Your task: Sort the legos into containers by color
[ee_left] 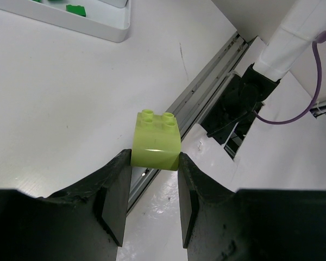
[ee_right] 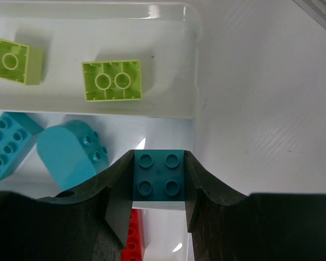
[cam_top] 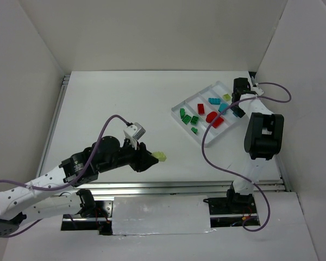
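White table; left pincer clamps lime brick, right pincer clamps teal brick over tray.

Thirteen bricks in four colours, one white tray of four compartments, two grippers.
Four green bricks lie in the near left compartment and three red bricks in the next; two cyan bricks lie in the third, with one more cyan brick clamped in the right gripper; two lime bricks lie in the far right compartment, with one more lime brick clamped in the left gripper, well left of the tray.
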Robot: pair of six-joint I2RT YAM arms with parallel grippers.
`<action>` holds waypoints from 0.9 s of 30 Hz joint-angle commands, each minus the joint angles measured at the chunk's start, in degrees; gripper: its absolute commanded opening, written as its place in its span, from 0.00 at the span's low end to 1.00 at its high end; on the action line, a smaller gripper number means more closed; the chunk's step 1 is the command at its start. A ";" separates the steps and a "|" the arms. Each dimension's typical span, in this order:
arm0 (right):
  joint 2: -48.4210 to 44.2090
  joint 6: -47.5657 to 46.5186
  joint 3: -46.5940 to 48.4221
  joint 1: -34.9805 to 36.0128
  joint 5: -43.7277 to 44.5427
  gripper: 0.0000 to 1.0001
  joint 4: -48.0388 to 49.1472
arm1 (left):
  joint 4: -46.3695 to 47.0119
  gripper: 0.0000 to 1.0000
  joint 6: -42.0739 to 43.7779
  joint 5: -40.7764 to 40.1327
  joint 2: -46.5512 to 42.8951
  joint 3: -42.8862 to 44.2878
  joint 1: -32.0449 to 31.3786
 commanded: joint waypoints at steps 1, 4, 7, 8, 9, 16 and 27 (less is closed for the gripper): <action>-0.82 -0.61 0.08 -0.22 0.02 0.11 0.55 | 2.73 0.00 1.25 -0.28 0.78 1.35 0.11; -0.29 -0.88 0.07 -0.22 -1.12 0.16 1.17 | 3.26 0.00 1.08 -0.02 1.57 1.26 0.11; 1.38 -1.23 1.91 -0.22 -2.18 0.20 0.03 | 3.70 0.00 0.90 0.60 2.02 1.44 0.11; 1.47 -1.32 2.18 -0.31 -2.70 0.24 0.11 | 3.79 0.00 0.90 0.51 2.10 1.52 0.11; 1.64 -1.32 2.18 -0.31 -3.23 0.28 0.11 | 4.05 0.00 0.90 0.51 2.02 1.44 0.11; 1.21 -1.58 1.65 -0.13 -5.78 0.67 0.55 | 3.35 0.00 1.08 0.42 2.02 1.87 0.11; -13.01 -6.65 -2.97 2.06 -20.99 0.95 4.57 | 6.60 0.00 -0.85 -1.07 1.58 1.96 0.29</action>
